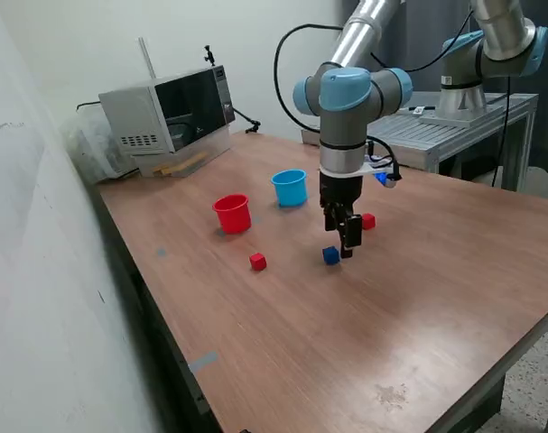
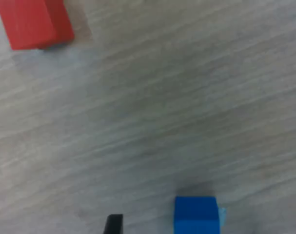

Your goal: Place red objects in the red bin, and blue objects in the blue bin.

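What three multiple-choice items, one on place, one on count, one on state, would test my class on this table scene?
1. The blue cube by the gripper lies:
A. in the blue cup
B. on the table
C. on the microwave

2. Red cubes seen on the table:
A. none
B. two
C. four

3. The red cup stands:
A. upright
B. on its side
C. upside down

Key: 1 B, the cube rests on the bare wood, between the fingertips in the wrist view. 2 B, one red cube lies near the red cup, another past the gripper. 3 A, its open mouth faces up.
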`<state>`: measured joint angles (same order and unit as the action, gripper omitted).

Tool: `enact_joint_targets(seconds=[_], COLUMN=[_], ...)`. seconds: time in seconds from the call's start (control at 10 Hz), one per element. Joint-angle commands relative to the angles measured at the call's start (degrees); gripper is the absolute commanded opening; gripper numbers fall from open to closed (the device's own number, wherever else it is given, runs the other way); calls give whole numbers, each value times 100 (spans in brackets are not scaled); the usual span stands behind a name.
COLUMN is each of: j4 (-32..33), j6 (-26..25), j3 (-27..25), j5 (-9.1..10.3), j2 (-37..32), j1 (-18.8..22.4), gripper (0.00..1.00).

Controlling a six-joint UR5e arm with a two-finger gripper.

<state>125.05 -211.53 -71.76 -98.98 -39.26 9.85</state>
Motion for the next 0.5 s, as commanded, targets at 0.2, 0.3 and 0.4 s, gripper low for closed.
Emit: enact_joint_targets(seconds=[0.2, 0.3, 0.4], j4=[169, 177, 221], j6=[77, 94, 129], j3=[127, 127, 84], j5=[2, 2, 2], j2=[128, 155, 173], j1=[-53, -97, -158], gripper=[100, 100, 100])
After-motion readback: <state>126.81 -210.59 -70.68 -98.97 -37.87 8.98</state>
